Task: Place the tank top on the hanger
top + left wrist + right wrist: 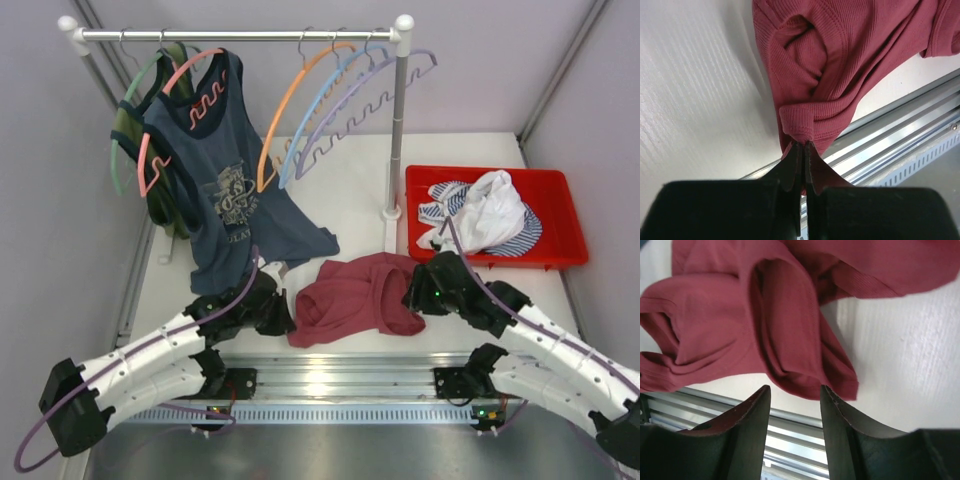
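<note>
The maroon tank top (355, 298) lies crumpled on the white table between my two arms. At its left edge my left gripper (804, 145) is shut on a bunched fold of the tank top (840, 60). My right gripper (795, 390) stands open at the right edge of the tank top (740, 325), its fingertips (762, 395) just short of the cloth's hem with nothing between them. The orange hanger (290, 110) hangs bare on the rail at the back, right of the blue top.
A navy printed tank top (235, 180) hangs on a salmon hanger (165, 120), low over the table near my left arm. Light blue (335, 100) and lilac (375, 105) hangers hang beside the rack's right post (398, 120). A red tray (555, 195) holds white and striped clothes.
</note>
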Available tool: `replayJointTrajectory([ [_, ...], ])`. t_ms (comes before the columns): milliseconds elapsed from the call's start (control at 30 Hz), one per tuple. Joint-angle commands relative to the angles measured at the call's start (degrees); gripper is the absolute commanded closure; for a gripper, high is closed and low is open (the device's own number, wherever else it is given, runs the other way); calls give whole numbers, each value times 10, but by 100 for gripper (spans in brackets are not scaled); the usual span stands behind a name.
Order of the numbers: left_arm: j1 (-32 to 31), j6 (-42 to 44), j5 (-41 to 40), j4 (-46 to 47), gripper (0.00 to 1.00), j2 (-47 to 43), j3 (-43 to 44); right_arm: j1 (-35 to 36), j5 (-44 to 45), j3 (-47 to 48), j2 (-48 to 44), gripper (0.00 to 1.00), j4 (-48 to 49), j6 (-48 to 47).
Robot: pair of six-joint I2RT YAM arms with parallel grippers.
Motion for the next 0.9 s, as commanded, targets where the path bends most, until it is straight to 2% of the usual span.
replayJointTrajectory([
  [0,-1,-16,-34,32,100,0,37,24,28,41,71,55,100,-10],
  [100,-1,-13,-96,18,99,11,63,26,21,53,132,55,155,-19],
  [200,-1,-4,-130,18,95,31,80,27,23,62,192,55,195,-27],
  [367,0,5,-159,23,86,55,88,27,28,65,245,55,240,-32],
  [500,9,8,-169,32,85,63,84,27,24,66,275,54,265,-33],
  [533,15,9,-169,35,85,65,83,27,23,66,282,56,267,-33],
  [600,24,12,-166,37,84,72,81,27,21,65,284,68,269,-33],
  [633,34,12,-166,38,84,74,78,27,22,59,280,79,263,-33],
  [667,39,13,-164,38,82,75,77,27,24,57,273,83,257,-33],
  [733,56,13,-155,46,80,78,72,27,36,48,243,89,235,-30],
  [867,75,14,-131,64,71,89,63,26,44,28,179,92,195,-29],
])
